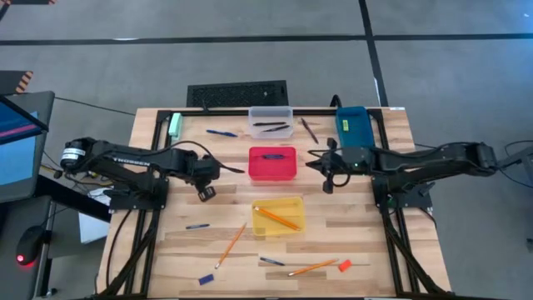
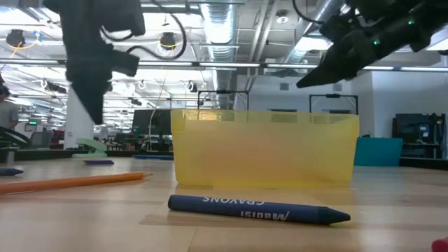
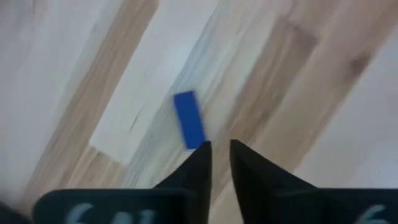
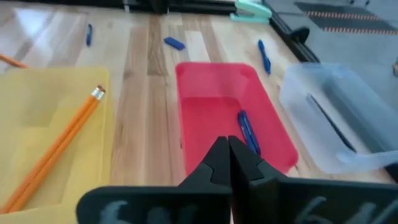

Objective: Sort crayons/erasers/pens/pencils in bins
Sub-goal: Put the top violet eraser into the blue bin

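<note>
Four bins sit mid-table: the clear bin (image 1: 271, 122) with dark pens, the red bin (image 1: 272, 163) with two blue crayons (image 4: 247, 132), the yellow bin (image 1: 278, 216) with two pencils (image 4: 62, 140), and the blue bin (image 1: 353, 125). My left gripper (image 1: 206, 192) hangs left of the red bin, pointing down with its fingers a little apart, above a short blue stub (image 3: 189, 119) lying flat on the wood. My right gripper (image 1: 321, 162) is shut and holds nothing, just right of the red bin and above table height (image 2: 308, 80).
Loose on the table lie two pencils (image 1: 231, 245) (image 1: 314, 267), a blue crayon (image 1: 197, 226), a dark blue crayon (image 2: 259, 208), an orange-red eraser (image 1: 344, 265), a blue pen (image 1: 221, 132), a dark pen (image 1: 309, 129) and a pale green block (image 1: 175, 125).
</note>
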